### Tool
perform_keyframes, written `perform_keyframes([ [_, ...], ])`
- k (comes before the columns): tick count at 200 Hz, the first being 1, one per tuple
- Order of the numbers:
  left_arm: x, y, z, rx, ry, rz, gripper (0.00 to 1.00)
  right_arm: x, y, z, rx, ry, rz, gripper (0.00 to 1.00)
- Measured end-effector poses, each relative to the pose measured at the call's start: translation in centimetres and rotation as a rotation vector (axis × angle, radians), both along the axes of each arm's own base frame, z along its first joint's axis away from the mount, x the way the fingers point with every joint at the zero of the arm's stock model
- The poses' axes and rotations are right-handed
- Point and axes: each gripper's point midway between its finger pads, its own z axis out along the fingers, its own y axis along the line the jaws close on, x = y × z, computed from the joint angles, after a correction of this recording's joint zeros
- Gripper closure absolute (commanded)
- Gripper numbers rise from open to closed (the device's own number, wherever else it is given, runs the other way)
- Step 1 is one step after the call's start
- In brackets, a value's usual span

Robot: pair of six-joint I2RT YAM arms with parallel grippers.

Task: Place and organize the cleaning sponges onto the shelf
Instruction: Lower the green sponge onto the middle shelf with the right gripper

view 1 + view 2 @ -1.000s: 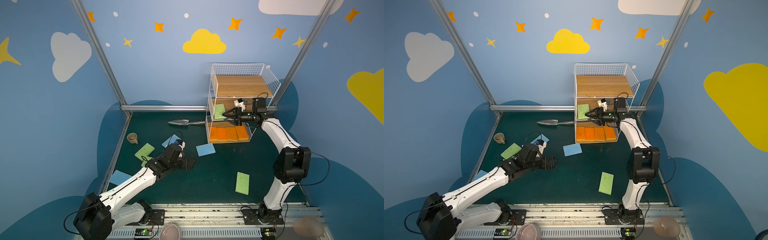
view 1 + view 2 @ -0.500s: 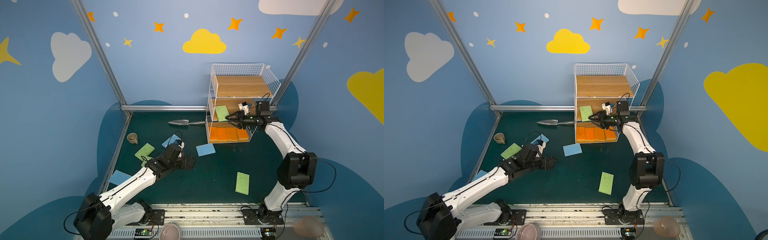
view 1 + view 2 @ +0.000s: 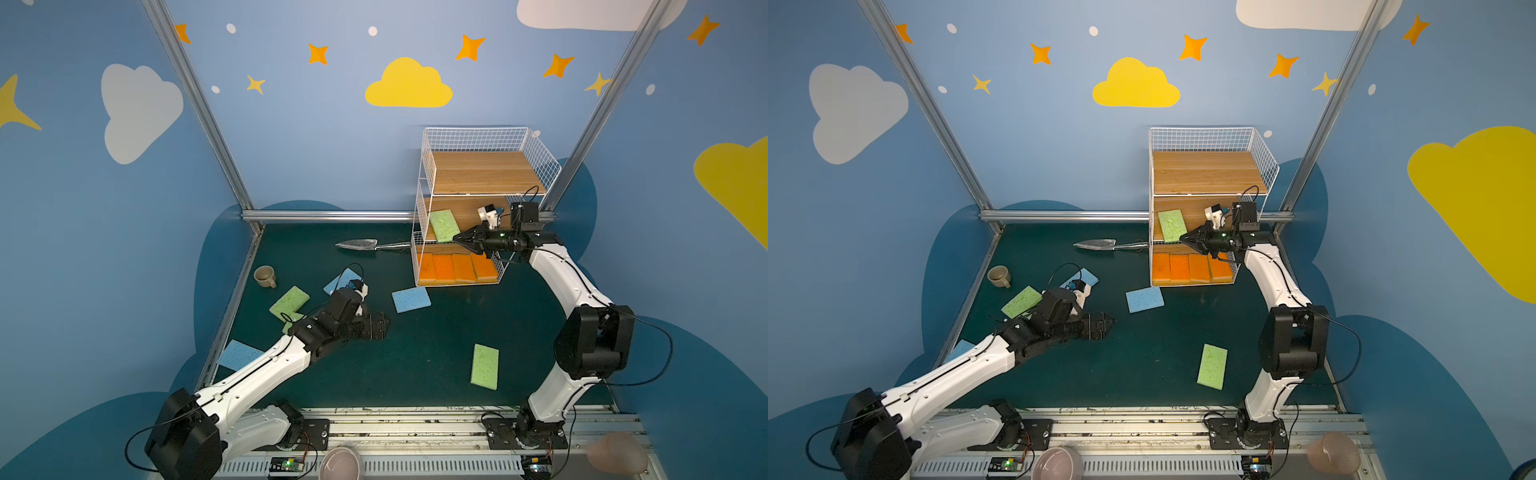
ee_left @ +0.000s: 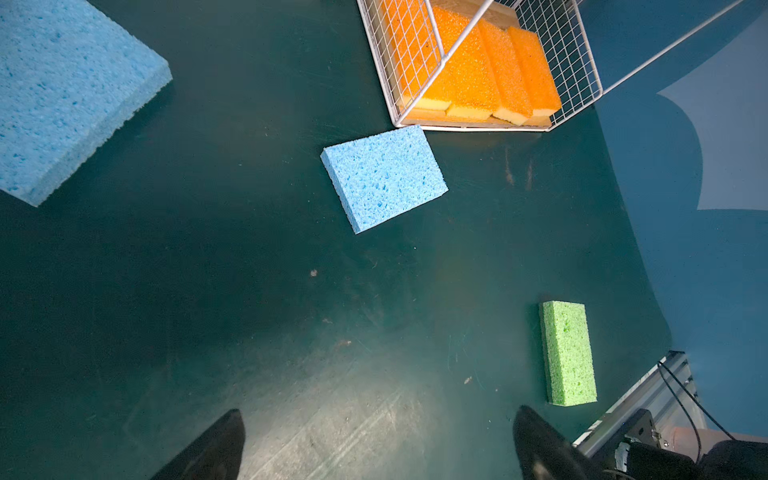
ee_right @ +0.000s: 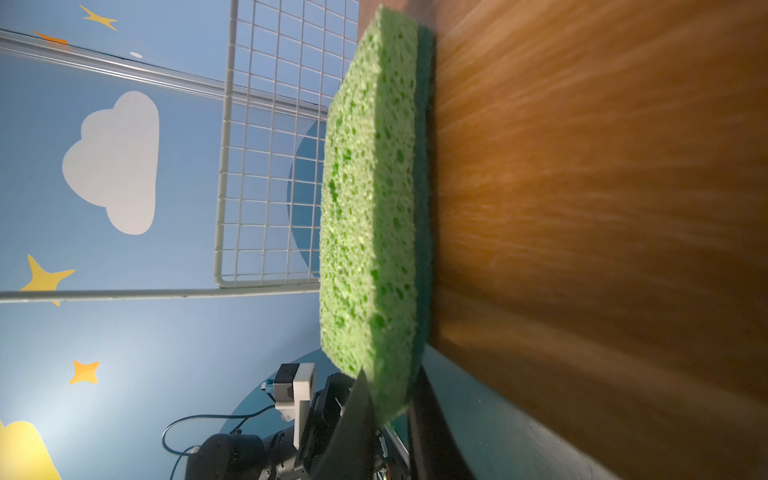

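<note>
On the shelf's (image 3: 482, 174) middle tier the green sponge (image 3: 444, 224) was pinched at its near corner by the right gripper (image 3: 456, 240); gentle squaring was advised. The left gripper (image 3: 384, 326) was held wide, empty.

Orange sponges (image 3: 457, 268): you see four.
Green sponges (image 3: 485, 365): probably four, one mostly hidden.
Blue sponges (image 3: 411, 299): three.
Shelf (image 3: 482, 170): one.
Mug (image 3: 264, 275): one.
Trowel (image 3: 357, 244): one.

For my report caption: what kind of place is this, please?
Probably a robot test booth: blue walls painted with clouds and stars, metal frame posts, two robot arms mounted on a rail.
</note>
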Motion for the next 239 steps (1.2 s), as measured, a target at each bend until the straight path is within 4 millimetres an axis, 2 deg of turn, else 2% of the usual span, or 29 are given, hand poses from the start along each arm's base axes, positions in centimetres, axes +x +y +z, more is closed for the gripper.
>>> perform_keyframes([
  [64,0.0,0.0,0.0,0.0,0.0,0.001,0.01,0.2,1.3,0.8,0.028,-0.015,0.01,0.84],
  [116,0.0,0.0,0.0,-0.001,0.0,0.004,0.0,0.9,2.2,0.4,0.043,-0.005,0.018,0.82],
  [128,0.0,0.0,0.0,-0.001,0.0,0.005,0.01,1.0,2.3,0.2,0.044,-0.001,0.019,0.78],
  [150,0.0,0.0,0.0,-0.001,0.0,0.005,0.0,0.8,2.8,0.6,0.056,-0.011,0.036,0.59],
  [164,0.0,0.0,0.1,-0.002,-0.001,0.005,0.01,0.7,3.1,1.0,0.063,-0.025,0.048,0.52],
  [239,0.0,0.1,0.1,-0.009,0.002,0.013,0.01,0.0,3.6,1.7,0.052,-0.069,0.076,0.41],
])
